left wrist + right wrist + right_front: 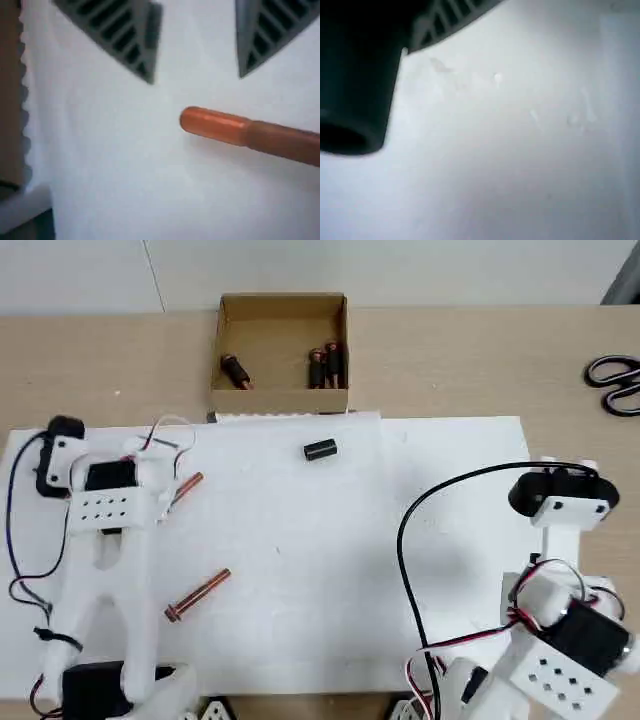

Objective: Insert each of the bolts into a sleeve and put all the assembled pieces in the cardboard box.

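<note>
A copper bolt (185, 487) lies on the white mat (330, 570) just beside my left gripper (195, 77), which hangs open right above it. In the left wrist view the bolt (240, 130) lies just off the grey fingertips (145, 72), not between them. Another copper bolt (197, 595) rests nearer the front. A loose black sleeve (320, 450) sits near the mat's far edge. My right gripper (400, 50), low at the mat's right side, is shut on a black sleeve (355, 90). The cardboard box (215, 350) behind the mat holds assembled pieces (326, 365).
Scissors (615, 382) lie on the wooden table at the far right. A black cable (405, 540) loops over the mat from the right arm. The left arm's body (105, 570) covers the mat's left strip.
</note>
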Controlling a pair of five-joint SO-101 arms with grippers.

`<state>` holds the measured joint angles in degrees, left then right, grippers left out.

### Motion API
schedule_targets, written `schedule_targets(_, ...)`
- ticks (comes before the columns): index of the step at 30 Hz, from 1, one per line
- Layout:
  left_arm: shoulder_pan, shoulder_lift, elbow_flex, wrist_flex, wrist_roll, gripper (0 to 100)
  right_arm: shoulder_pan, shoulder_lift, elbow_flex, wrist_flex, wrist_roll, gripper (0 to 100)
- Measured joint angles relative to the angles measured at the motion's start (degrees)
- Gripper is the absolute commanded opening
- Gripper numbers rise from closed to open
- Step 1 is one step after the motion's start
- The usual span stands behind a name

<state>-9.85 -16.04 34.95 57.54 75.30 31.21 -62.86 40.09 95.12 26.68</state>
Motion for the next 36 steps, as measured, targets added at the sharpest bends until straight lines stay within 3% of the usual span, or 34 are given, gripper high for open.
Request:
schedule_targets(9,-0.1,0.2,3.1,-1.5,0.0,17,0.0,0.0,0.0,0.0,0.1,0.9)
schedule_targets(15,-0.3,7.6,2.8,-1.5,0.0,17,0.0,0.0,0.0,0.0,0.2,0.9)
schedule_targets(30,-0.3,15.3,-9.4,2.6,1.1,18,0.3,0.0,2.0,-1.3,0.4,0.9)
schedule_targets(36,-3.6,15.3,-10.4,5.6,1.1,18,0.4,0.0,2.4,-1.6,1.0,0.9)
